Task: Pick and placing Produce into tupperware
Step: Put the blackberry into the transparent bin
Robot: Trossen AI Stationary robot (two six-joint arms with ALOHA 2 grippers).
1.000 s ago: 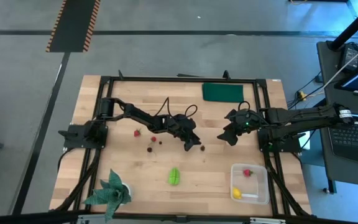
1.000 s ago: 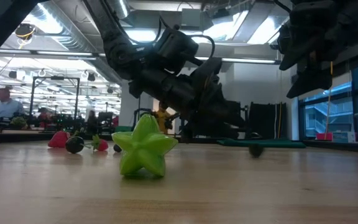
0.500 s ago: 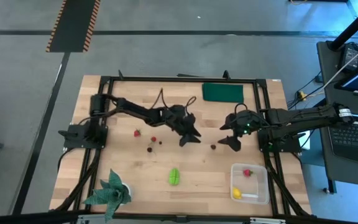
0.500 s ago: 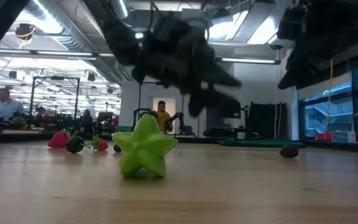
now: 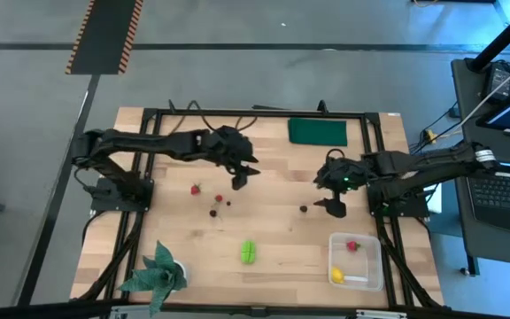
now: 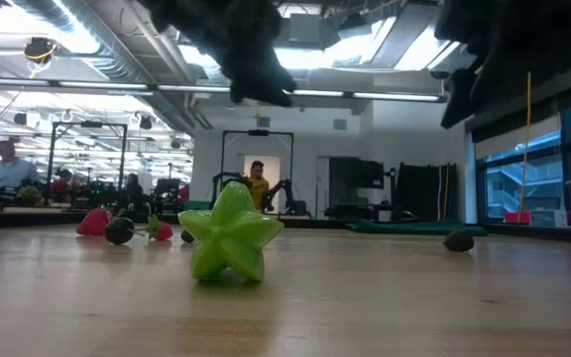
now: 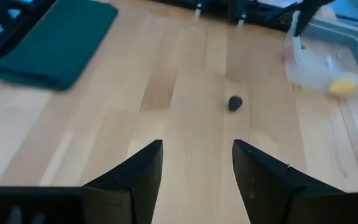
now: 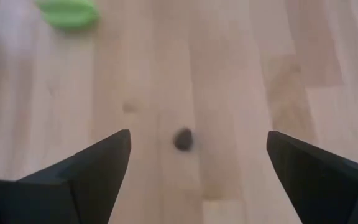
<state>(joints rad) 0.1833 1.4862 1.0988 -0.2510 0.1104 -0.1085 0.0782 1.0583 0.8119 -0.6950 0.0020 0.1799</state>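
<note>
A: Going from the left, what stands on the table?

B: At about 7 o'clock there is a leafy potted plant. Toward the centre, at about 9 o'clock, lie a small red berry, a second red berry and two tiny dark berries, near each other but apart.

A: And the left gripper?

B: It is in the air just beside the second red berry, toward 12 o'clock from the table centre. In the left wrist view its fingers stand apart and hold nothing.

A: What is in the middle?

B: The green ridged fruit lies at about 6 o'clock; in the low view it looks like a star. A flat dark green rectangle lies at 12 to 1 o'clock.

A: And on the right?

B: One dark berry lies alone on the wood. The right gripper is just beside it, spread wide and empty; the right wrist view shows the berry between its fingers, farther ahead. The clear tupperware sits at about 5 o'clock, with a red berry and a yellow lemon inside.
</note>
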